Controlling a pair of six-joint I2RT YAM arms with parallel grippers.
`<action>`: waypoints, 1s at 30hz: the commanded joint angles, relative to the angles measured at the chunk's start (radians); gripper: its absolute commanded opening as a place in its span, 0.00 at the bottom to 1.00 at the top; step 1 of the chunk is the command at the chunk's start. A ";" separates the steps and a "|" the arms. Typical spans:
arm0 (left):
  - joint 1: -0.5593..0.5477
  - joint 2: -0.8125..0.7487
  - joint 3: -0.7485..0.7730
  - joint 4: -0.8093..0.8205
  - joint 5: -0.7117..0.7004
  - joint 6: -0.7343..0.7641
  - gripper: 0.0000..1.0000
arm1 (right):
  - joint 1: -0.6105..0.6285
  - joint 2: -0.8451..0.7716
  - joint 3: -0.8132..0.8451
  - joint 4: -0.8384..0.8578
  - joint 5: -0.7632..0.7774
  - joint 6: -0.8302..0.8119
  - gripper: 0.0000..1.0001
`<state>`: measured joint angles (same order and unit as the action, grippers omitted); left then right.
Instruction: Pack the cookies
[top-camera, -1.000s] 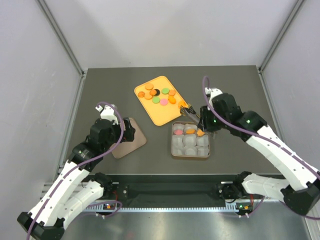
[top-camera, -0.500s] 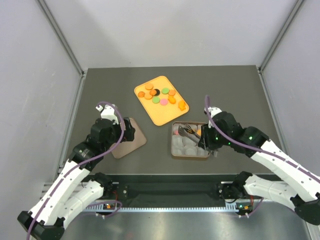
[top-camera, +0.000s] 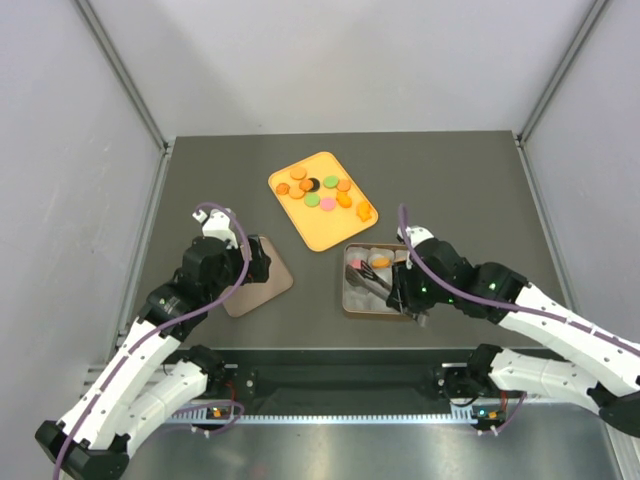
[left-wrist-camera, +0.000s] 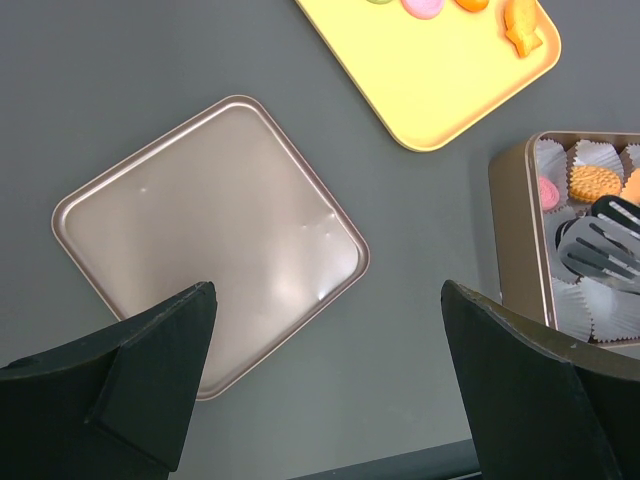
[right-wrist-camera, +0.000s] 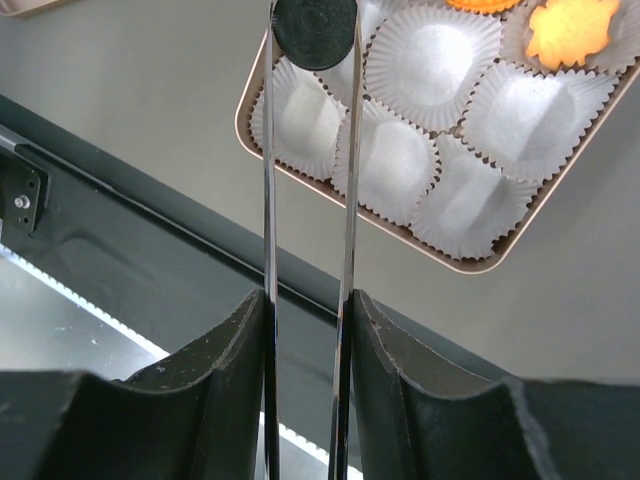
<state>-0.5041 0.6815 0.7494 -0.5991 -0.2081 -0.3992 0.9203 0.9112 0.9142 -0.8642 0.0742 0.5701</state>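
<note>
The cookies lie in several colours on a yellow tray. Three more cookies sit in paper cups along the far row of the square tin. My right gripper is shut on metal tongs, both arms pressed between its fingers. The tongs' black tips hang over the tin's white cups; whether they hold a cookie I cannot tell. Some way left of the tin, my left gripper is open and holds nothing, over the tabletop by the lid.
The tin's flat lid lies on the dark table left of the tin, under my left arm. The yellow tray sits behind the tin. A black rail runs along the table's near edge, close to the tin.
My right arm has carried the tongs from the tray's right edge back over the tin, toward the near side. The left arm has not moved.
</note>
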 joint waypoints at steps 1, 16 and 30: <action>-0.004 -0.003 -0.001 0.015 -0.014 -0.012 0.99 | 0.026 -0.003 0.002 0.063 0.033 0.031 0.35; -0.004 -0.004 -0.002 0.016 -0.013 -0.012 0.99 | 0.037 0.022 -0.023 0.108 0.041 0.037 0.39; -0.004 -0.005 -0.002 0.015 -0.014 -0.012 0.99 | 0.040 0.029 -0.025 0.111 0.044 0.036 0.45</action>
<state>-0.5041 0.6815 0.7494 -0.5991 -0.2081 -0.3996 0.9417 0.9504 0.8894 -0.8104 0.1085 0.6037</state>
